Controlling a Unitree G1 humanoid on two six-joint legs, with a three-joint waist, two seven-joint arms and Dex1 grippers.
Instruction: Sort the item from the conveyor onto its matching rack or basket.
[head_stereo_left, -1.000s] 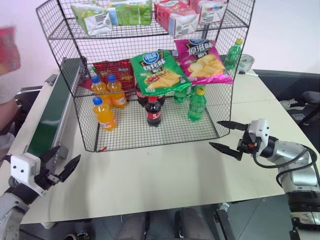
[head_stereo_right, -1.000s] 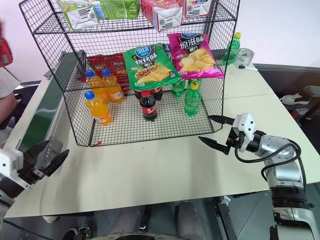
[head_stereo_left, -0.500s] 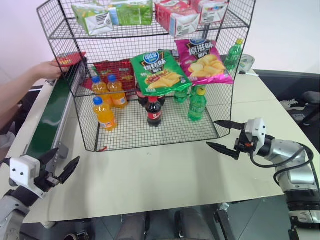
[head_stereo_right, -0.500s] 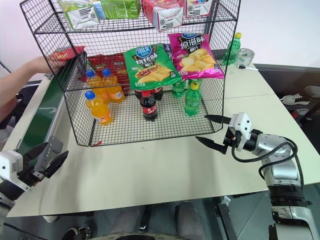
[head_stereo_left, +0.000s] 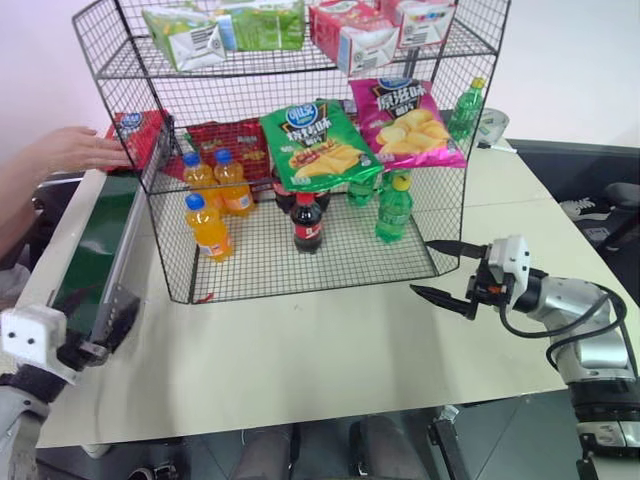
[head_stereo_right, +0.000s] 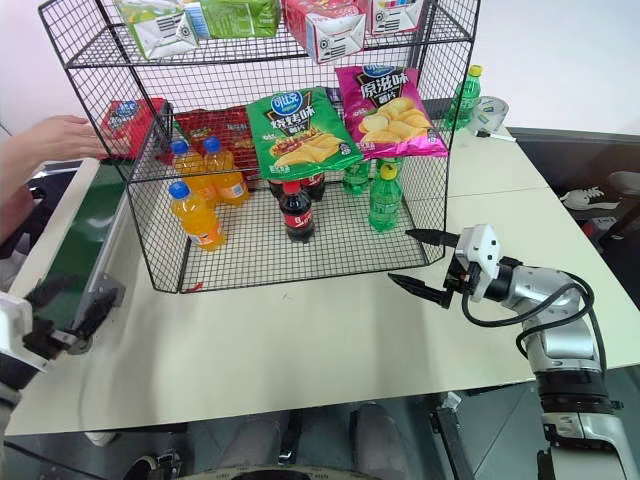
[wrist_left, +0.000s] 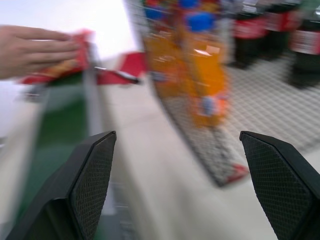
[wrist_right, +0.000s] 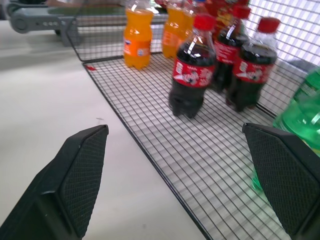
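In the left eye view, a person's hand (head_stereo_left: 75, 148) rests on the red chip bag (head_stereo_left: 133, 135) at the far end of the green conveyor (head_stereo_left: 95, 245), at about ten o'clock in the picture, just beside the left wall of the black wire rack (head_stereo_left: 290, 150). The rack stands on the pale desk (head_stereo_left: 330, 350); a green chip bag (head_stereo_left: 318, 143) and a pink chip bag (head_stereo_left: 404, 120) hang on its front, with orange soda bottles (head_stereo_left: 207, 225), a cola bottle (head_stereo_left: 307, 221) and a green bottle (head_stereo_left: 394, 208) in the lower basket. The left gripper (head_stereo_left: 95, 335) sits at eight o'clock by the conveyor's near end. The right gripper (head_stereo_left: 447, 272) hovers at four o'clock over the desk, its fingers spread wide and holding nothing.

In the right eye view, the same layout shows, the bag (head_stereo_right: 128, 123) under the hand (head_stereo_right: 55, 137).

In the left wrist view, the left fingers (wrist_left: 90, 185) stand wide apart and empty; beyond them the hand (wrist_left: 35, 50) presses the bag (wrist_left: 57, 67) onto the belt (wrist_left: 60, 130).

In the right wrist view, the right fingers (wrist_right: 80, 180) are wide open, facing cola bottles (wrist_right: 192, 65) inside the basket.
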